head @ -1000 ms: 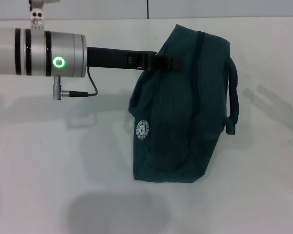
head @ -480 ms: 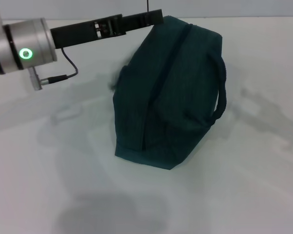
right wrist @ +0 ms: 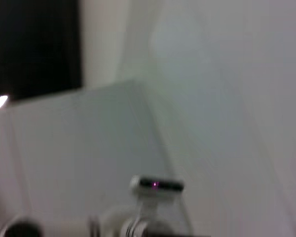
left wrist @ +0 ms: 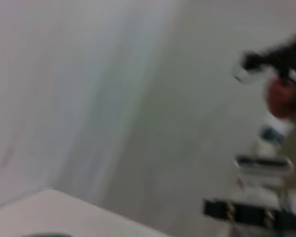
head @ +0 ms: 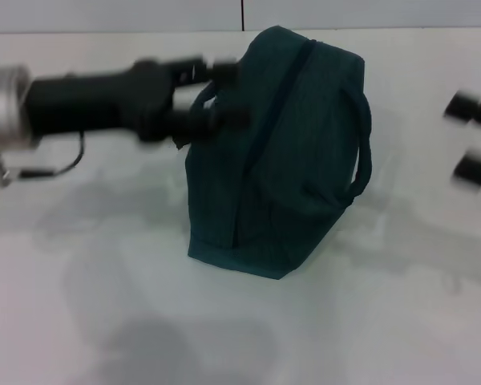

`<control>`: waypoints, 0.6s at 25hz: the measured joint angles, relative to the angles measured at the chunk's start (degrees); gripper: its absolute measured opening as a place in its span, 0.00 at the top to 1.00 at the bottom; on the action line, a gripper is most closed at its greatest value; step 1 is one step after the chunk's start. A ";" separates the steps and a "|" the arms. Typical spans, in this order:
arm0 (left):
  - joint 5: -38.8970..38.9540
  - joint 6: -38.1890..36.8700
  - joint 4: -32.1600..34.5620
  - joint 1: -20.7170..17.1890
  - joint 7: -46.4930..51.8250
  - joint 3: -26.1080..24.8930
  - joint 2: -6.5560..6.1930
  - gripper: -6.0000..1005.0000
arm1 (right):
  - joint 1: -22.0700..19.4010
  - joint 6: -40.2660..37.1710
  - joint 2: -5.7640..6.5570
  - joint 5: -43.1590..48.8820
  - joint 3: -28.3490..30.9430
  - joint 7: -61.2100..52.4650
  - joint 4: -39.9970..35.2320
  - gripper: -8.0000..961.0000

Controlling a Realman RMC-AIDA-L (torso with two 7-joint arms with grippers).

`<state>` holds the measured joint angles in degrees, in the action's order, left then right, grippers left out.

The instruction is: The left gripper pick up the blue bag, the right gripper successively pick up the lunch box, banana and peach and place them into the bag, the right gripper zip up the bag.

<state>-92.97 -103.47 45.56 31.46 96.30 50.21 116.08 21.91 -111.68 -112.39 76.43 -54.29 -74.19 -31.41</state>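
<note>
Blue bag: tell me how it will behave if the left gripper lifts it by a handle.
The bag is soft fabric that leans and creases, so it would probably sag and swing. It bulges as if filled, so likely weighty. The left gripper is at its near handle; the grasp is too blurred to judge.

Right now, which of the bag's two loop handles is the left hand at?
The handle on the robot's left side of the blue bag, where the left hand is. The other handle hangs free on the bag's right side.

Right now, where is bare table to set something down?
Free: the near table in front of the bag, and its far right corner. Crowded: left of the bag, where the left gripper sits; right gripper at the right edge.
</note>
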 joint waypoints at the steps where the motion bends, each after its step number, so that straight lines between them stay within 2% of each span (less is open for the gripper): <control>1: -0.84 -1.89 0.80 -0.90 -1.84 0.00 -0.01 0.20 | -0.25 -0.46 -0.36 1.99 0.01 2.03 -1.26 0.10; 5: -3.57 -7.31 1.87 -4.83 -9.95 -0.01 0.02 0.11 | -1.05 -0.48 -2.15 10.80 -0.05 8.72 -4.50 0.10; 7: -3.82 -8.41 1.41 -6.05 -11.99 -0.02 0.02 0.11 | -0.90 -0.34 -2.69 13.59 -0.71 11.06 -4.41 0.10; 12: -4.38 -11.13 0.46 -9.28 -18.36 0.44 0.12 0.11 | -0.56 2.61 -2.81 14.30 -4.95 15.40 -2.28 0.10; 15: -4.79 -11.89 -0.38 -10.28 -19.38 0.74 0.08 0.11 | -0.48 3.61 -2.82 14.09 -5.31 16.24 -1.20 0.10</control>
<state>-97.76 -115.36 45.18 21.18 76.91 50.94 116.16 21.43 -108.07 -115.21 90.53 -59.60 -57.94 -32.61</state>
